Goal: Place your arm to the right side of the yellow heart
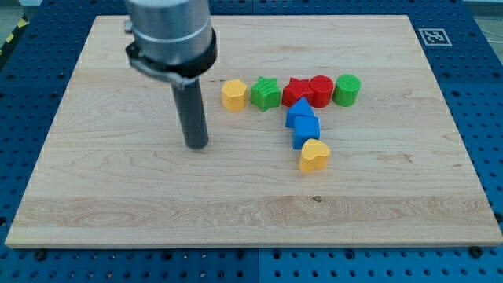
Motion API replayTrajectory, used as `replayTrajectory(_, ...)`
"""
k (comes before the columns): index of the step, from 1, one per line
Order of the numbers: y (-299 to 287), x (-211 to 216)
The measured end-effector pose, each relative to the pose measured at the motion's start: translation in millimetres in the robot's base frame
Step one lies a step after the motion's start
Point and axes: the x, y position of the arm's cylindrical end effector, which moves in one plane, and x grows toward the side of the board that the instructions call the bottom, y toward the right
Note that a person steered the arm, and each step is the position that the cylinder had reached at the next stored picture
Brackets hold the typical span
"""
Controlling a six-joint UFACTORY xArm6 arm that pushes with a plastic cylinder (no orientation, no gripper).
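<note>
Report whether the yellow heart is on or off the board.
On: the yellow heart lies on the wooden board, touching the blue blocks.

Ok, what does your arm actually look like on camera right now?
A wide grey metallic cylinder with a dark clamp ring at its base, narrowing to a straight dark grey rod. My tip is plain and blunt. No cables or markings show.

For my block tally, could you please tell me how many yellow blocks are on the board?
2: a yellow hexagon-like block at the left end of the top row, and the yellow heart below the blue blocks. None appears hidden.
</note>
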Motion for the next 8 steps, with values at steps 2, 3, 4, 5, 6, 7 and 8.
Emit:
replayTrajectory(2,36.1,46.3)
replayTrajectory(3,72.6,51.1)
replayTrajectory(4,130.7,51.1)
replayTrajectory(5,167.2,73.5)
replayTrajectory(6,183.3,102.3)
replayTrajectory(7,232.6,102.0)
replayTrajectory(8,263.3,76.9)
